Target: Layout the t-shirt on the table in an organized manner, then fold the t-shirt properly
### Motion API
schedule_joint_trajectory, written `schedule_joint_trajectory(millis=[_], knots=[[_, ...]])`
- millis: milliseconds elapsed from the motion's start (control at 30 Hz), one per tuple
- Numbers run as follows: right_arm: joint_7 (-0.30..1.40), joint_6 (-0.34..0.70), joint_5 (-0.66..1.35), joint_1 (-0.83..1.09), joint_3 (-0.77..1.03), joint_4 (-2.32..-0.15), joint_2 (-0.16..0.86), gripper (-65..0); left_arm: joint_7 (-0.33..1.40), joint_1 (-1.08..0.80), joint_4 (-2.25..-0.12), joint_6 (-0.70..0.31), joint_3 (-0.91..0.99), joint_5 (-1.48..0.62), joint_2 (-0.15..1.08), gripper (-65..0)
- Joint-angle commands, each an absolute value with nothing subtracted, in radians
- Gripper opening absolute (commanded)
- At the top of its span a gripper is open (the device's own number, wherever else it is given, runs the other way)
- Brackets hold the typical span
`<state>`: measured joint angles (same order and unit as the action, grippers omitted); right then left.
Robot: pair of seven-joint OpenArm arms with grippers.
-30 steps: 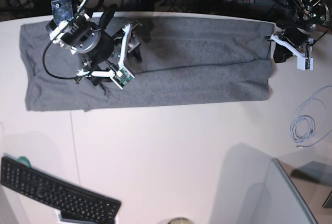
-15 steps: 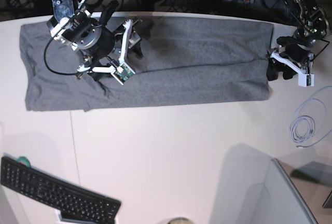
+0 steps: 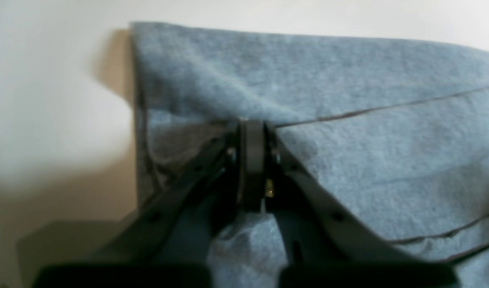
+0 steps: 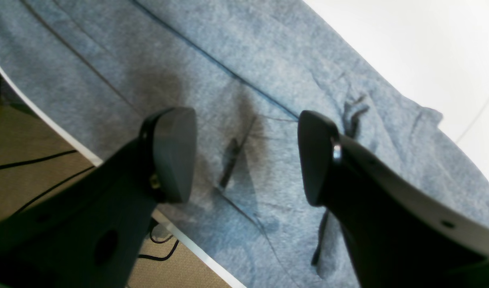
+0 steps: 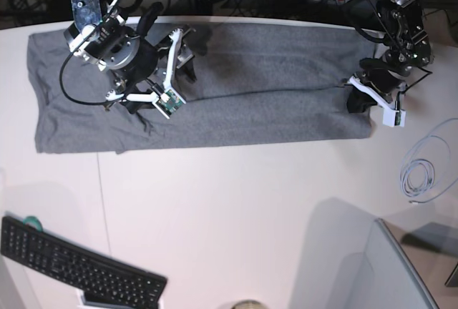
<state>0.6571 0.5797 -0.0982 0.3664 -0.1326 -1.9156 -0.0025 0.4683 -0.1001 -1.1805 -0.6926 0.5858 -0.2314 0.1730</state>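
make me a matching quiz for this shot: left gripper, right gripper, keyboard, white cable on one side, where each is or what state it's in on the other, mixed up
Things:
1. left gripper
2. right gripper
3. keyboard
4. white cable

States or places:
A. coiled on the table, beyond the t-shirt's end
B. open above the cloth
C. shut on the shirt's edge
D. base view's lower left corner

Pairs: 1-C, 2-B, 3-D, 4-A

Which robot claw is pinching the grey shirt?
The left gripper, at the soft heather-grey knit t-shirt's end edge, is pinched shut on cloth; the right gripper hangs open above it.
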Motion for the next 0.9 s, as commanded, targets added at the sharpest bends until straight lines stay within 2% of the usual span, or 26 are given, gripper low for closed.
schedule_joint_trajectory(millis=[0, 300, 867], knots=[[0.636, 0.575, -0.087, 0.363, -0.134, -1.931, -0.005, -27.5, 0.45, -0.099, -1.21, -0.698, 0.593, -0.243, 0.191, -65.0], [0.636, 0.575, -0.087, 0.358, -0.134, -1.931, -0.005, -27.5, 0.455, -0.194, -1.336, -0.698, 0.587, -0.242, 0.191, -65.0], [0.636, 0.575, -0.085, 0.321, -0.136, -1.888, -0.007, -27.5, 0.453, -0.272, -1.423, -0.698, 0.587, -0.24, 0.193, -65.0]])
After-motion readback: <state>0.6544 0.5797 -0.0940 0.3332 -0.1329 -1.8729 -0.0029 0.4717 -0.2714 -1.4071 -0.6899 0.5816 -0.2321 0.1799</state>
